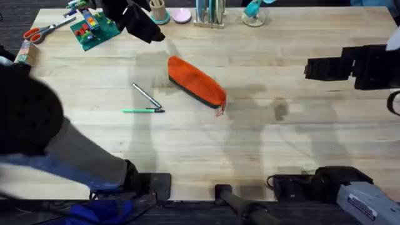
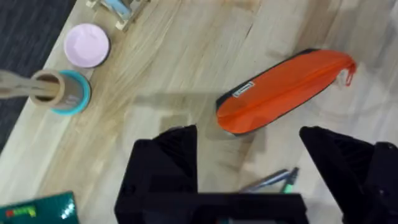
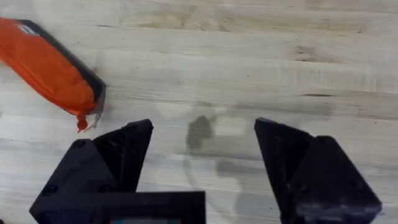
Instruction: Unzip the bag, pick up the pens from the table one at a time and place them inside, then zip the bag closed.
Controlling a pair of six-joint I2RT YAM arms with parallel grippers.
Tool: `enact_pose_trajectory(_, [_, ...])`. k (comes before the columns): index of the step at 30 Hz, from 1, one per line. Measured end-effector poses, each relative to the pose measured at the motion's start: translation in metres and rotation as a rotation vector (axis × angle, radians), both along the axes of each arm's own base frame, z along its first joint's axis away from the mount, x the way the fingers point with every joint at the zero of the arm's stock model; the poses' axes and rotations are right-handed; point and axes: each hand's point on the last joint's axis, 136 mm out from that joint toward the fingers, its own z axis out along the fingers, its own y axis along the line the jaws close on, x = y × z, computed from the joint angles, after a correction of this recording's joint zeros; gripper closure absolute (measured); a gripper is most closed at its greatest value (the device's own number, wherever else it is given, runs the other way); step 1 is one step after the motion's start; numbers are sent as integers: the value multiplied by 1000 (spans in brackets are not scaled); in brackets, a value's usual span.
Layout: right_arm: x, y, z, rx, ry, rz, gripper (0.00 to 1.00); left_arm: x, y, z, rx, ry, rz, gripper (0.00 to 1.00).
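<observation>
The orange bag (image 1: 197,82) lies slanted mid-table, zipped shut, its dark edge toward the front and its red zipper pull (image 1: 220,111) at the right end. Left of it, a silver pen (image 1: 145,95) and a green pen (image 1: 142,110) lie on the table (image 1: 262,150), their tips meeting. My left gripper (image 1: 147,30) hovers open behind and left of the bag; in its wrist view the bag (image 2: 286,90) and pens (image 2: 273,180) show between its fingers (image 2: 168,155). My right gripper (image 1: 312,67) is open far to the right; its view shows the bag's pull end (image 3: 46,65).
Along the back edge lie red-handled scissors (image 1: 44,31), a green baseplate with toy bricks, a cup of sticks (image 1: 158,11), a pink disc (image 1: 181,15) and a rack (image 1: 209,12). Bare wood spreads in front and to the right of the bag.
</observation>
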Motion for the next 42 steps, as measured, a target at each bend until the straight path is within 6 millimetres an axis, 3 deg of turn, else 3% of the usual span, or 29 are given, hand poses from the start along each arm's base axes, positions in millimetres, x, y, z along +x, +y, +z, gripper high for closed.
enact_pose_trajectory(10, [1, 0, -1, 0, 8, 0, 5, 50, 8, -49, 48, -46, -79, 8])
enact_pose_trajectory(13, [5, 0, -8, 0, 36, 0, 5, 55, 14, -59, 83, -42, -76, 8])
enact_pose_trajectory(21, [14, 0, -29, 25, 131, -36, 5, 49, 8, -58, 73, -80, -176, 8])
enact_pose_trajectory(26, [17, 0, -32, 46, 146, -68, 5, 19, 1, -60, 82, -121, -428, 10])
enact_pose_trajectory(31, [22, 0, -29, 55, 123, -79, 4, 7, -2, -59, 95, -213, -624, 10])
enact_pose_trajectory(36, [24, 0, -28, 57, 115, -82, 4, 5, -6, -62, 104, -266, -723, 10])
enact_pose_trajectory(42, [24, 0, -28, 58, 114, -82, 3, 6, -19, -84, 78, -232, -785, 8])
